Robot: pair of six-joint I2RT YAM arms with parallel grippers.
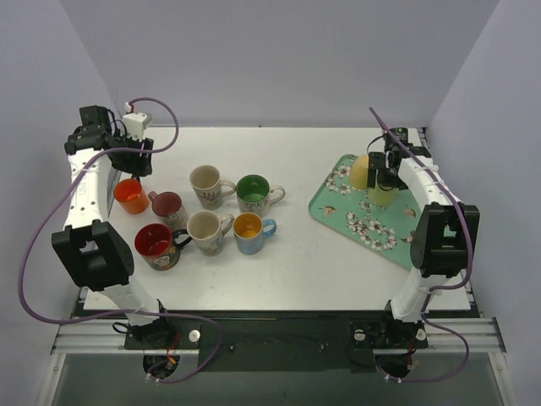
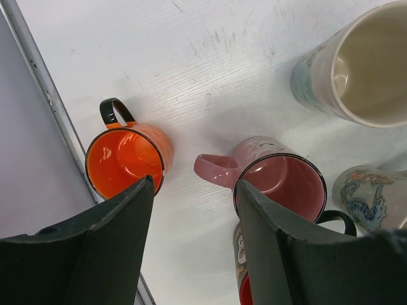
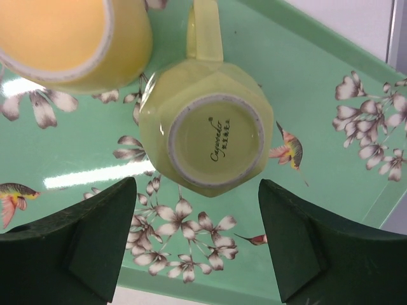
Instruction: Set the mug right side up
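We find R end effector spread, empty. The mug sits base-up on the tray directly beneath it, handle clear of both fingers. Judged: lined up for a grasp. L end effector spread, idle above orange cup.

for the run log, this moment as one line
right jaws open over upside-down pale yellow ceramic mug | mug ungripped | on green floral tray | left jaws open
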